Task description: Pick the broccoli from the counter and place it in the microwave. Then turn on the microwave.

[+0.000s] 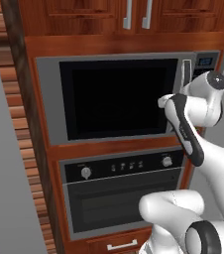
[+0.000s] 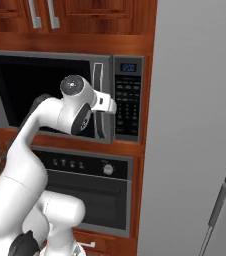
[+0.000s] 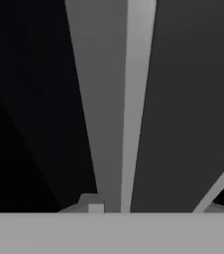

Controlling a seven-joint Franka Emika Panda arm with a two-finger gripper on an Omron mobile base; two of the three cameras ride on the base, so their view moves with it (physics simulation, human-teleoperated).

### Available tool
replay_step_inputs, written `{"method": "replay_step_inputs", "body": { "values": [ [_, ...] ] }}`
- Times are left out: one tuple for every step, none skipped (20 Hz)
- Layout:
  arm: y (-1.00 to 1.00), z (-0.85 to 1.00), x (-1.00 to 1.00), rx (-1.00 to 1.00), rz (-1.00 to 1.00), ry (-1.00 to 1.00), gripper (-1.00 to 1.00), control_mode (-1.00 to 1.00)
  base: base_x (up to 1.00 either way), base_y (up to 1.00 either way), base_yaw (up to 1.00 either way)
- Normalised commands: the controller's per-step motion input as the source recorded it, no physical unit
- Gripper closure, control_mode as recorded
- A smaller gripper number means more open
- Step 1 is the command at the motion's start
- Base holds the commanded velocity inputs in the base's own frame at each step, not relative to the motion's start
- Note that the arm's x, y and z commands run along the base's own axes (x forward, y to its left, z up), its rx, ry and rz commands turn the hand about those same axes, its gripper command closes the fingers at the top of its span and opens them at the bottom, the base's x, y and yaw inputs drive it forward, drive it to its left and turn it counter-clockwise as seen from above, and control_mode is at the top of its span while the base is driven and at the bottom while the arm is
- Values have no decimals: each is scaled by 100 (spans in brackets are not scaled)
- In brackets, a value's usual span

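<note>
1. Microwave [image 1: 116, 96] set in wood cabinetry above oven [image 1: 124, 193]; door shut, black glass dark, nothing visible inside.
2. Door handle [image 2: 101, 97] upright, long axis vertical, at door's right edge beside keypad [image 2: 127, 102].
3. Arm raised to handle height, wrist reaching in from the front.
4. Pincer [image 2: 105, 103] right at handle; in hand view, pale bar [image 3: 134, 104] runs up between the fingertips.
5. Clenched or released: cannot tell; likely closing round handle to pull door.
6. Broccoli out of sight; position unknown.
</note>
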Motion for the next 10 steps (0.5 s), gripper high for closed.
{"method": "replay_step_inputs", "body": {
  "values": [
    [69,1,-65,-4,-3,0,100,-100,0,0,0],
    [69,0,-73,-2,-3,0,100,-100,0,0,0],
    [66,0,-81,-1,-4,0,100,-100,0,0,0],
    [67,1,-90,-1,-4,0,100,-100,0,0,0],
    [69,3,-99,-2,-5,0,100,-100,0,0,0],
    [69,6,-100,-1,-5,0,100,-100,0,0,0],
    [66,7,-100,-1,-5,0,100,-100,0,0,0],
    [67,8,-100,-1,-5,0,100,-100,0,0,0],
    [66,8,-100,0,-4,0,100,-100,0,0,0],
    [64,6,-100,0,-4,0,100,-100,0,0,0]
  ]
}}
